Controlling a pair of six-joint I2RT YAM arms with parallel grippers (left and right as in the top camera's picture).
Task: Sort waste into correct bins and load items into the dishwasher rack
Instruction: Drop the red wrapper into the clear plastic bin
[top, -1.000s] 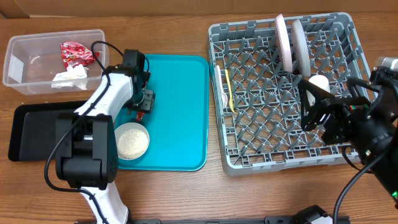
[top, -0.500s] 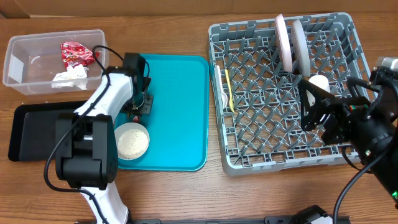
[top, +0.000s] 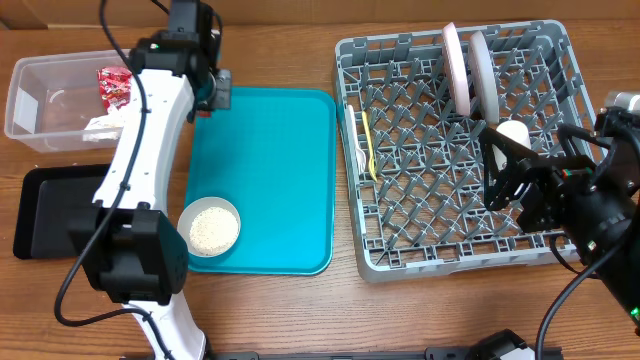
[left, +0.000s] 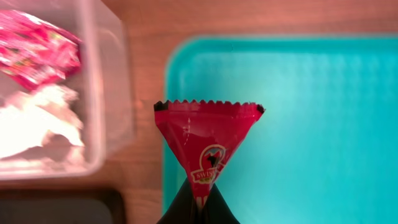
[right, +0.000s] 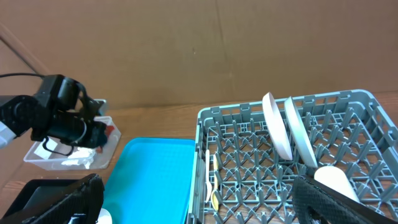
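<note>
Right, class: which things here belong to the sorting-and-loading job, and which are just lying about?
Job: red wrapper in the left gripper, clear tub, black tray, rice bowl, dishwasher rack, pink plate, grey plate, cup, spoon, teal tray.
Lying about: table.

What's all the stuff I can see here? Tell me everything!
Table: one, brown wood, under everything.
Rack: one, grey, right side.
Plates: two, pinkish and grey, upright in rack.
Cup: one, white, in rack.
Spoon: one, yellow, in rack.
Teal tray: one, middle.
Bowl: one, pale, on teal tray, holding white rice.
Tub: one, clear, far left.
Wrappers: two, red, one in tub, one held.
Napkin: one, white, in tub.
Black tray: one, left.
Left hand: pinching a wrapper.
Right hand: open, over rack.
</note>
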